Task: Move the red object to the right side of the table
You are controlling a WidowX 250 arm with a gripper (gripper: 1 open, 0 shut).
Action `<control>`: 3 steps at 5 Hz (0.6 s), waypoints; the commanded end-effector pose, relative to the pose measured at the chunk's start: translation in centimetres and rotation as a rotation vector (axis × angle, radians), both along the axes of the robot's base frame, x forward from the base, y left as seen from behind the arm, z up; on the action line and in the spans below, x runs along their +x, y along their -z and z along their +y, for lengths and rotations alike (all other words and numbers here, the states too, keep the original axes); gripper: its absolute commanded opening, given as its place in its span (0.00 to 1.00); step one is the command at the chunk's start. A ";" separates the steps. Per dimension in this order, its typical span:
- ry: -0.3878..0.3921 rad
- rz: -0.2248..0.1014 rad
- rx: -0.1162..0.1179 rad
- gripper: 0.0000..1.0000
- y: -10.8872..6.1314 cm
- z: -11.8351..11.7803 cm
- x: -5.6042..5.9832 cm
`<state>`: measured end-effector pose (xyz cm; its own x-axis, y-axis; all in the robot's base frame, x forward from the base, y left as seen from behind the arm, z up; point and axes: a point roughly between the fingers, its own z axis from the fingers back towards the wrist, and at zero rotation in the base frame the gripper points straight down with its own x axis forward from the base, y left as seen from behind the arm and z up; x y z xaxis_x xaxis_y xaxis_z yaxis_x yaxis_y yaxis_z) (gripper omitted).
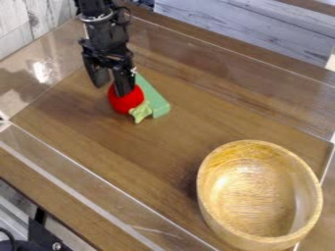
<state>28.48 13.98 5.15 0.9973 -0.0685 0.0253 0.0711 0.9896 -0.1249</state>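
Fingers of the black metal gripper (113,82) are standing wide around the red toy fruit (125,98); centring before closing is avoiding nudging the flat green block (153,97).

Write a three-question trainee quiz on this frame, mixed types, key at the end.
1. Multiple choice: which thing lies right against the red object?
a) the wooden bowl
b) the green block
c) a blue cup

2. True or false: the red object is inside the wooden bowl.

3. Fill in: the leafy stem of the red object is light ____ in color.

Key: 1 b; 2 false; 3 green
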 end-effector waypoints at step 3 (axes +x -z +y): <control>-0.019 -0.049 -0.025 1.00 -1.2 1.5 0.6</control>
